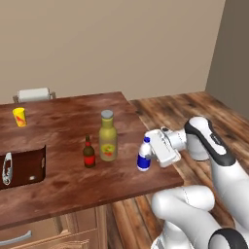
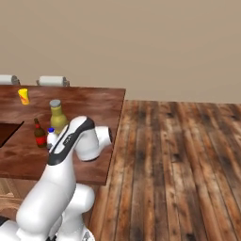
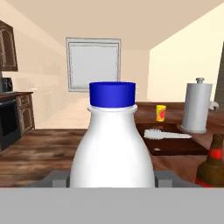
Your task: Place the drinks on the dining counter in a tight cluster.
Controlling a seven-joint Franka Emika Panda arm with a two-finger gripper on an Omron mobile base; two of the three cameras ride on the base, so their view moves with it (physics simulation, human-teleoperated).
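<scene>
On the counter's right edge: we see the small white bottle with blue cap and label (image 1: 143, 156) standing upright on the broad dark reddish-brown wood dining counter (image 1: 63, 189).
Pincer: our two-finger gripper (image 1: 148, 154) reaches in from the right, jaws half parted, one at each side of the white bottle's body; we read it as gripped.
Other drinks: the tall olive-yellow bottle with grey cap (image 1: 107, 136) and the small dark brown bottle with red label (image 1: 88, 153) stand just beside each other, left of the white one.
Farther back: a small yellow cup with red marks (image 1: 19, 116) and a white paper-towel roll (image 3: 196, 106).
</scene>
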